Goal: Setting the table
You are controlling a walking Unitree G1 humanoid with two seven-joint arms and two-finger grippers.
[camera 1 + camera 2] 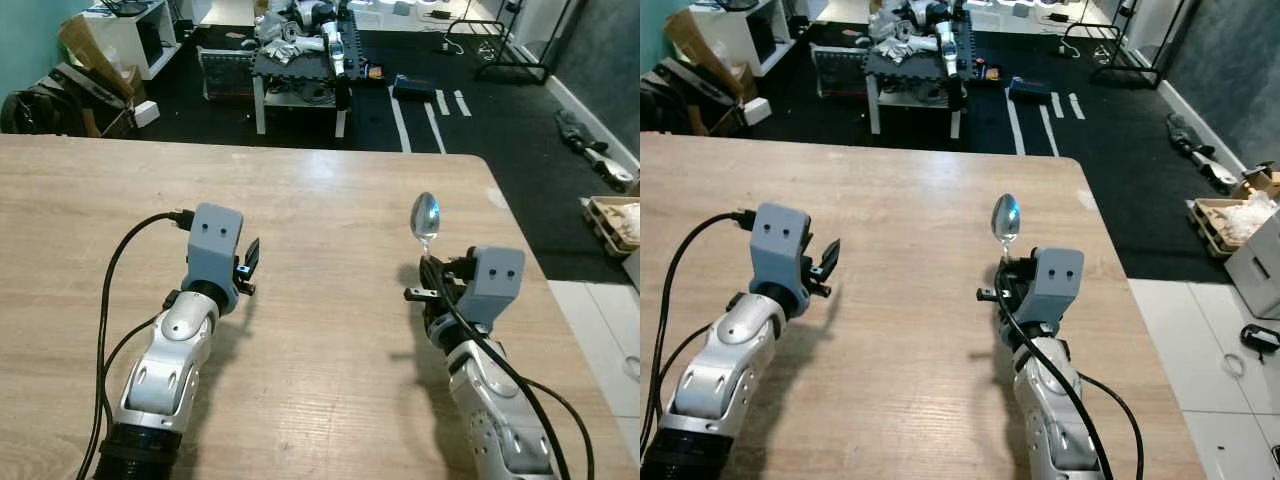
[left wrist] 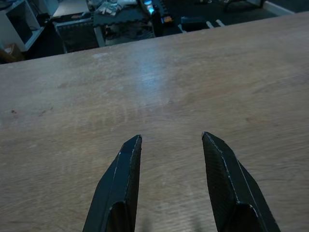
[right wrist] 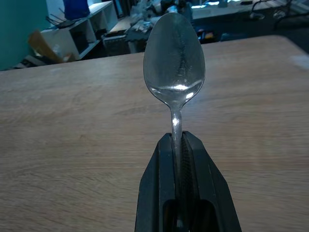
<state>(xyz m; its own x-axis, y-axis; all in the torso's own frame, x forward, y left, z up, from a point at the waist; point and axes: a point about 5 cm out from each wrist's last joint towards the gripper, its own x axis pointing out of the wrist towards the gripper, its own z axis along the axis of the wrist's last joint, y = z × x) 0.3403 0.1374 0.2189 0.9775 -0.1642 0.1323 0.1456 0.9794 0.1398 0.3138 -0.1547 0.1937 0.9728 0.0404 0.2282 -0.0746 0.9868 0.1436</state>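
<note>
Spoon clamped, wood-grain tabletop (image 1: 330, 200).
Right gripper (image 3: 177, 140) jaws clenched on polished metal spoon (image 3: 175, 67), oval bowl at 12 o'clock, near tabletop's 3 o'clock edge. Left gripper (image 2: 171, 140) jaws released, bare planks ahead.

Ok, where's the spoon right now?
The spoon is clamped by its handle in the right gripper, bowl pointing forward over the wooden table near its right edge. The left gripper is open.

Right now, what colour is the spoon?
Shiny silver; the spoon shows best in the right wrist view, held by the right gripper.
</note>
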